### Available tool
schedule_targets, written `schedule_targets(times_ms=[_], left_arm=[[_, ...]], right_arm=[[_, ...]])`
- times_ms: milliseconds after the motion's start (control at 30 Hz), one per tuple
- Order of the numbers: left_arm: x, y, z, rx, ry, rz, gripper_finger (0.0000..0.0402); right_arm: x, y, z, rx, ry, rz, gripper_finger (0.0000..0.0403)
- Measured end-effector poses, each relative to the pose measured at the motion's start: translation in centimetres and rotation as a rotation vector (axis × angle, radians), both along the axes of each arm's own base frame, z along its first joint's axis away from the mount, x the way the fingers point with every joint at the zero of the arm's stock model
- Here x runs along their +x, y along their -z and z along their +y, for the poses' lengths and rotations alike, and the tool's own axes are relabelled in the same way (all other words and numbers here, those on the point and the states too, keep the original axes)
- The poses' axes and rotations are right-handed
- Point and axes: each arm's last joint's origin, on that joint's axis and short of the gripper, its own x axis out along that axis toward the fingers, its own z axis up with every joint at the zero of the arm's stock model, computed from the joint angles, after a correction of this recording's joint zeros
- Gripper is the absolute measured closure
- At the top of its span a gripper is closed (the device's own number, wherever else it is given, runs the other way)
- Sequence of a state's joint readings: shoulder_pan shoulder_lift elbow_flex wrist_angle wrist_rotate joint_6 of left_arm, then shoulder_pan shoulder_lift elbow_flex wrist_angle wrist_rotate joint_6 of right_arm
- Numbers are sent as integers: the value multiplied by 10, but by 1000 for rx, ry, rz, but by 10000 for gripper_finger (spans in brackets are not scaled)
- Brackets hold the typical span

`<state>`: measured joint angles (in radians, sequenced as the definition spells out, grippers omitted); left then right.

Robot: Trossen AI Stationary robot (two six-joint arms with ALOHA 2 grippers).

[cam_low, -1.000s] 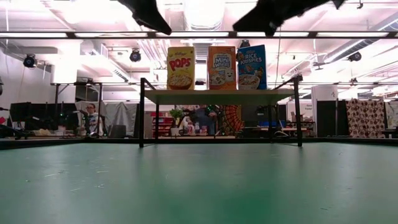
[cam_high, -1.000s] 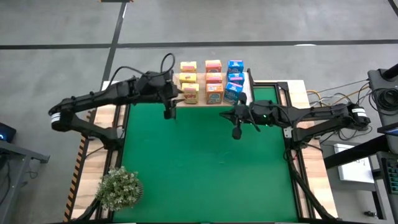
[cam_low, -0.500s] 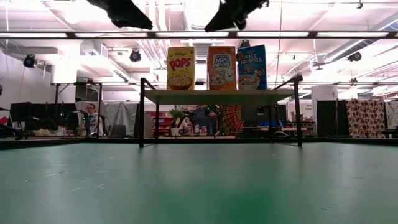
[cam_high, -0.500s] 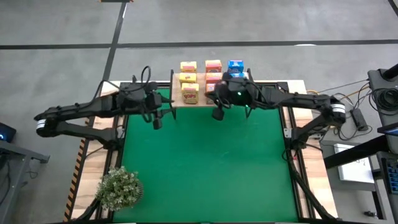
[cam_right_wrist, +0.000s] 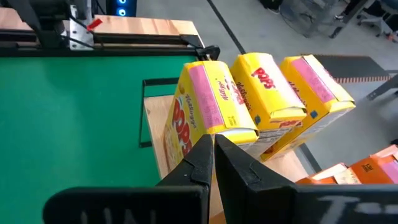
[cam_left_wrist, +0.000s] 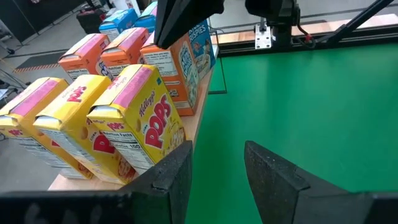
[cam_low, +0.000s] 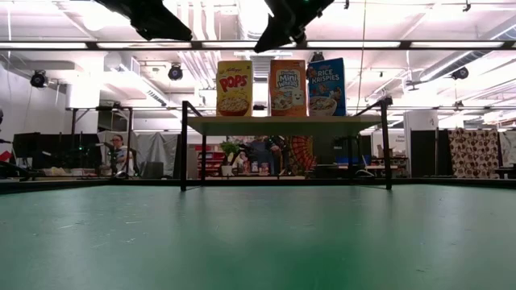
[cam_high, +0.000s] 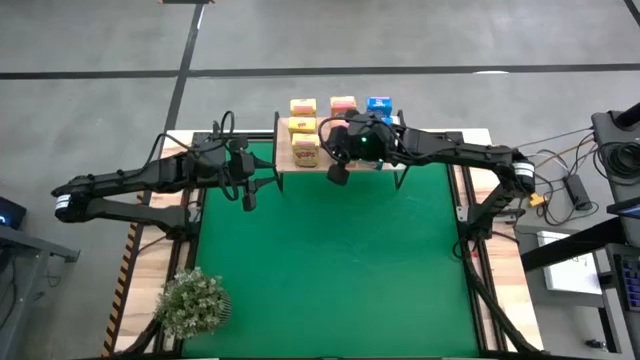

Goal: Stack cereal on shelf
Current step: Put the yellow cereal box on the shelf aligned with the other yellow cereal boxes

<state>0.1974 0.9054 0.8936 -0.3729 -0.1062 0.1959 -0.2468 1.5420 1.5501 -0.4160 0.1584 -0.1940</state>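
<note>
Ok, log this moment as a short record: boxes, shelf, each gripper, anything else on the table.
cereal boxes: nine, all on the shelf, in three rows: yellow, orange, blue
shelf: light-wood top on black legs, at the far edge of the green mat
left gripper: open, empty, over the mat just left of the shelf
right gripper: shut, empty, above the shelf's front edge near the yellow boxes
potted plant: near left corner of the table

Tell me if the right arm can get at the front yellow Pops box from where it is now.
Probably yes. The right gripper hangs shut just to the right of the front yellow Pops box on the shelf, nothing between them; its fingers would need to open first.
</note>
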Motion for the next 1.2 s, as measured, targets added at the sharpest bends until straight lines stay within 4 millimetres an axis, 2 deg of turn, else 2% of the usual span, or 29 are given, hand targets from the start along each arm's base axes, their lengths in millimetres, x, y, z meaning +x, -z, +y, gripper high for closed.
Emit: schedule_targets(times_ms=[233,600,833,1200], left_arm=[[1,-1,0,3,0,-12,272],[7,3,1,-7,-2,7,272],[12,8,2,-31,-9,26,272],[13,9,4,4,-58,38,272]], right_arm=[[11,15,-8,-16,39,41,394],[13,12,-9,-47,44,6,394],[21,23,-11,-55,36,31,394],[14,11,-6,-50,37,-9,394]])
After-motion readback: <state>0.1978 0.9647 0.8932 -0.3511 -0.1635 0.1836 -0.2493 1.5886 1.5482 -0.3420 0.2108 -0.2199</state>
